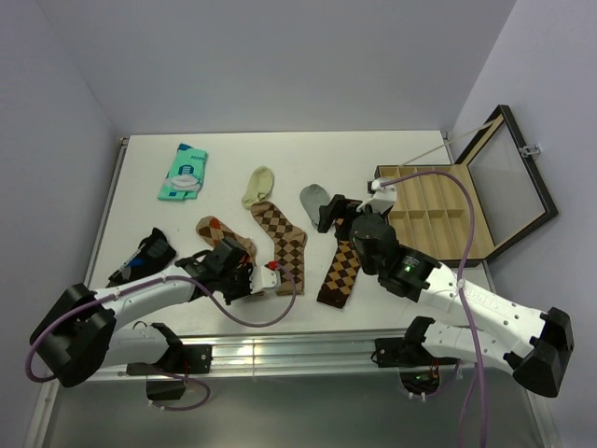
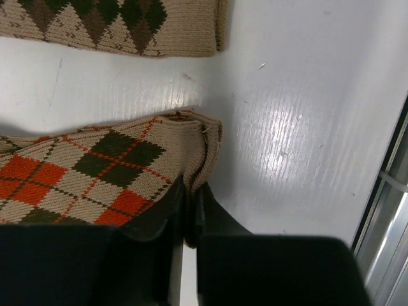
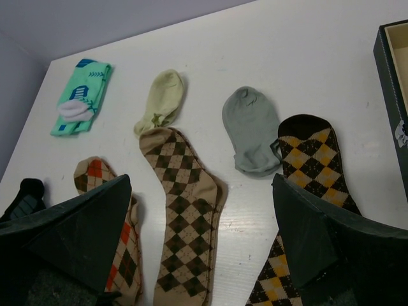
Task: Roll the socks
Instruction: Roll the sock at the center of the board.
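The red-orange diamond sock (image 1: 215,231) lies at the left, and its cuff end (image 2: 197,150) is pinched between the jaws of my left gripper (image 2: 190,210), which is shut on it near the table's front edge (image 1: 250,280). The tan sock with dark brown diamonds (image 1: 284,243) lies flat in the middle, also in the left wrist view (image 2: 115,22) and the right wrist view (image 3: 185,223). The dark brown sock with tan diamonds (image 1: 340,271) lies to its right (image 3: 312,159). My right gripper (image 1: 336,213) is open and empty, hovering above the socks (image 3: 201,185).
A green sock pack (image 1: 184,171), a pale yellow sock (image 1: 259,185) and a grey sock (image 1: 314,199) lie farther back. A black sock (image 1: 145,255) lies at the left edge. An open wooden compartment case (image 1: 438,215) stands at the right. A metal rail (image 2: 389,191) runs along the front edge.
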`<state>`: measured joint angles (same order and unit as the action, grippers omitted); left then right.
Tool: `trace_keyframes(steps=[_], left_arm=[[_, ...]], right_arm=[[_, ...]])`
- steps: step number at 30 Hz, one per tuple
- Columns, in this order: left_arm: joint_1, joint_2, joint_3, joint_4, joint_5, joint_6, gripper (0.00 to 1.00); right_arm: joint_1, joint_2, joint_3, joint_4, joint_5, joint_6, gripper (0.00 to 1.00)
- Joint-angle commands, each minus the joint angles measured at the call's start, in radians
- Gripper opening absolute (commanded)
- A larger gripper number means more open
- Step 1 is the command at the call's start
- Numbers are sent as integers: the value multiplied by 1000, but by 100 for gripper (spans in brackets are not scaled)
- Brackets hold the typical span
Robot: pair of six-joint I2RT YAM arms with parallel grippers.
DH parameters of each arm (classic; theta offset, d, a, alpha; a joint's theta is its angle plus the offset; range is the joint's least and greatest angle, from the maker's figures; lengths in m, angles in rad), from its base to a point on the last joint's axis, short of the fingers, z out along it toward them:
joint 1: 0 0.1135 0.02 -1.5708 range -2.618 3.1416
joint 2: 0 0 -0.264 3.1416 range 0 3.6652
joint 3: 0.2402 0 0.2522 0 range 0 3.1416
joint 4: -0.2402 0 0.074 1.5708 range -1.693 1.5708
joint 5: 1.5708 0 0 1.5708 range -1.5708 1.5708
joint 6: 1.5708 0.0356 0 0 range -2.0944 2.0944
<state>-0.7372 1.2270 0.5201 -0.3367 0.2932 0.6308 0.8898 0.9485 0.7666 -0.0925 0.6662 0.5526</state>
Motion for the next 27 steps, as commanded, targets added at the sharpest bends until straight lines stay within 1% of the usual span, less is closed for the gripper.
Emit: trace_keyframes(steps=[1,2,3,4,6,7,8,9,10,12,13,14,16,18,19,20,21,22,23,24,25,27], left_arm=[[12,2,-6,-30,0,12,9],[18,-6,0,-59,12,18,6],[27,-26,14,-83,29,27,0],[53,-34,24,-103,67,55,0],[97,-46,63,-195,131,90,0],[158,-41,79,-232,170,151,0],[194,-32,119,-275,245,177,0],[229,-6,138,-348,276,206,0],[295,11,158,-396,311,274,0],[346,66,205,-494,372,354,0],[384,86,219,-522,388,380,0],[400,106,242,-545,417,400,0],[443,166,265,-623,442,469,0],[470,231,297,-676,468,530,0],[478,255,308,-724,475,549,0],[484,293,325,-742,481,567,0],[492,311,336,-758,491,592,0],[505,328,345,-795,494,607,0],[515,366,366,-809,497,618,0],[531,383,377,-821,492,633,0],[539,399,386,-835,491,638,0],[565,451,414,-854,491,653,0]], right_arm=[[0,3,20,20,30,-5,98],[1,1,20,33,20,-9,98],[1,1,17,42,4,-25,98],[1,1,8,53,-31,-32,97],[1,-1,-4,88,-69,-55,96],[1,-1,-19,88,-85,-62,95],[1,-4,-29,135,-124,-66,93],[1,-11,-41,154,-144,-77,93],[3,-17,-67,177,-175,-86,92],[6,-33,-113,249,-250,-100,91],[12,-36,-127,276,-282,-108,90],[15,-34,-142,327,-334,-124,89],[46,-8,-165,365,-365,-146,88],[75,45,-180,431,-420,-181,86],[108,76,-184,457,-439,-190,86],[124,102,-187,517,-462,-209,86],[138,131,-187,545,-511,-212,85],[149,200,-182,569,-533,-215,84],[167,232,-176,617,-556,-217,84],[175,271,-164,637,-598,-218,83],[182,333,-153,652,-611,-221,83],[202,400,-127,692,-655,-224,82]])
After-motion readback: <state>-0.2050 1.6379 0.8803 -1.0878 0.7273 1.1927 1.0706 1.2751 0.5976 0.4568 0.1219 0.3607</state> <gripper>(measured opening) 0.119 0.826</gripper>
